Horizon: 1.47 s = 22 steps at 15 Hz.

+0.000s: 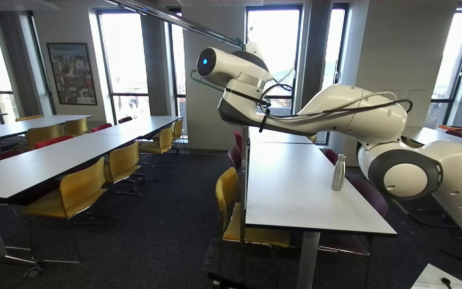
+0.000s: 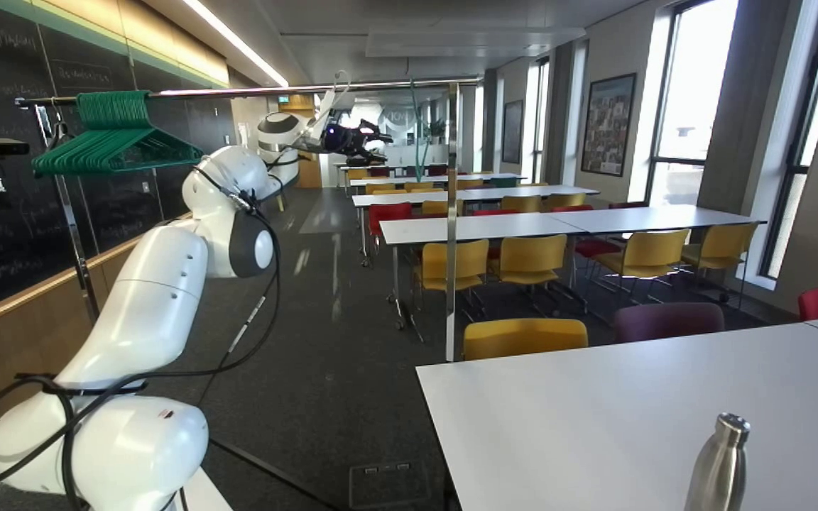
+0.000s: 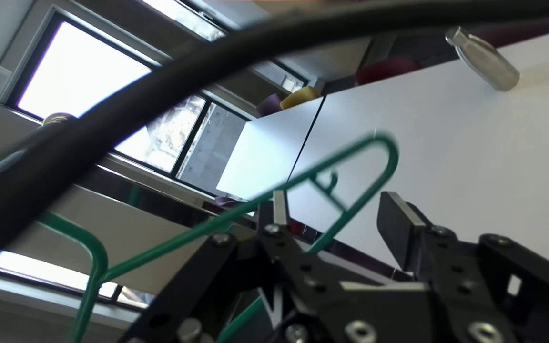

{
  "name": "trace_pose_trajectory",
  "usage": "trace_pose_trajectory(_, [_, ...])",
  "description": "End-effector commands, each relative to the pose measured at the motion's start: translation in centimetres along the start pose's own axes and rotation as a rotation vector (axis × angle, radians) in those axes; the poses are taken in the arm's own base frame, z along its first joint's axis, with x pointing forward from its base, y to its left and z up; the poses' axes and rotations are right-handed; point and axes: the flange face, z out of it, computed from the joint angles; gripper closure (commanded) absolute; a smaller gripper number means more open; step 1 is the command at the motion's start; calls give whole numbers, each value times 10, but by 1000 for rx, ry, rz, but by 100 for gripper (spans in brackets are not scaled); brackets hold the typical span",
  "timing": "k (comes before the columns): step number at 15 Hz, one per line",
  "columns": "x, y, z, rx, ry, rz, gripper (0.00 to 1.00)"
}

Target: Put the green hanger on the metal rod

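- Nearest the wrist camera, a blurred black cable crosses that view and hides part of what lies behind it.
- The Robotiq gripper has its jaws apart, with nothing clamped between them.
- Just past it is the green hanger; in an exterior view it hangs edge-on beside the gripper, seemingly a little apart from it. Whether a finger brushes it I cannot tell for sure.
- It appears hooked over the metal rod, near the upright post. I judge the hanging and release done, with backing off the step in hand.
- The next move, I think, calls for a slow, straight retreat, jaws wide, so that no finger catches the hanger and lifts it off or sets it swinging.
- Toward the rod's other end, a bunch of green hangers hangs well apart.
- Beyond, a steel bottle stands on a white table.
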Motion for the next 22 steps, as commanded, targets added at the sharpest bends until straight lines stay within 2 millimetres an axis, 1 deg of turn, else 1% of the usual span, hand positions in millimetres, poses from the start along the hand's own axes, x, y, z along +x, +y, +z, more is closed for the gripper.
trace_pose_trajectory(1, [-11,1,-25,79,112,143,11])
trace_pose_trajectory(2, [-7,-3,-28,113,143,173,5])
trace_pose_trajectory(3, [1,-9,-30,147,177,203,0])
trace_pose_trajectory(5, [30,-29,-32,235,239,253,0])
trace_pose_trajectory(7, [58,-50,-29,339,293,298,0])
trace_pose_trajectory(11, [105,-88,-34,527,374,379,0])
trace_pose_trajectory(13, [124,-102,-39,604,422,422,0])
trace_pose_trajectory(14, [132,-106,-41,636,452,444,0])
trace_pose_trajectory(16, [138,-105,-45,684,517,493,0])
trace_pose_trajectory(19, [139,-93,-55,675,604,602,0])
trace_pose_trajectory(22, [146,-78,-55,632,692,727,0])
